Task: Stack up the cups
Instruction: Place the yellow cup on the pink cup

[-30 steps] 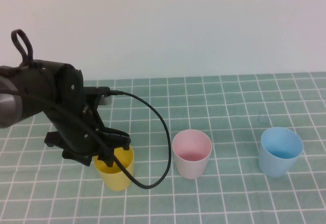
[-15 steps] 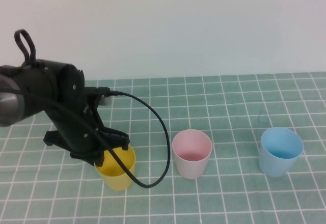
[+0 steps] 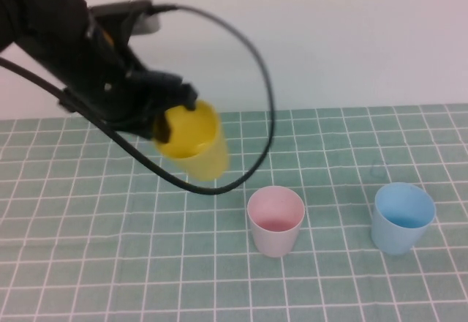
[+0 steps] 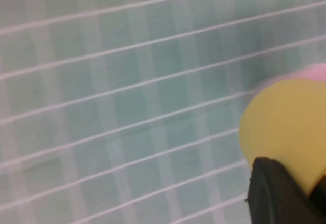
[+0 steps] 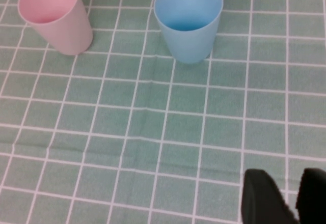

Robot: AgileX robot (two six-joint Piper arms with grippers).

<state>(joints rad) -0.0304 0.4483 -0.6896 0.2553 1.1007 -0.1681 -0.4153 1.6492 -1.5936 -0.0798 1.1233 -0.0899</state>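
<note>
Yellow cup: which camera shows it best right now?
The high view: the yellow cup shows whole, lifted off the table, tilted, pinched at its rim by the left gripper. The left wrist view catches only a blurred yellow patch. The right wrist view misses it, showing the right gripper over the cloth.

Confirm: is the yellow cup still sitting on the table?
No: in the high view the left gripper holds the yellow cup by its rim, lifted clear of the checked tablecloth; the right gripper stays parked.

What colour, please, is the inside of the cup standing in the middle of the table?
Pink inside the middle cup, clearest in the high view.
</note>
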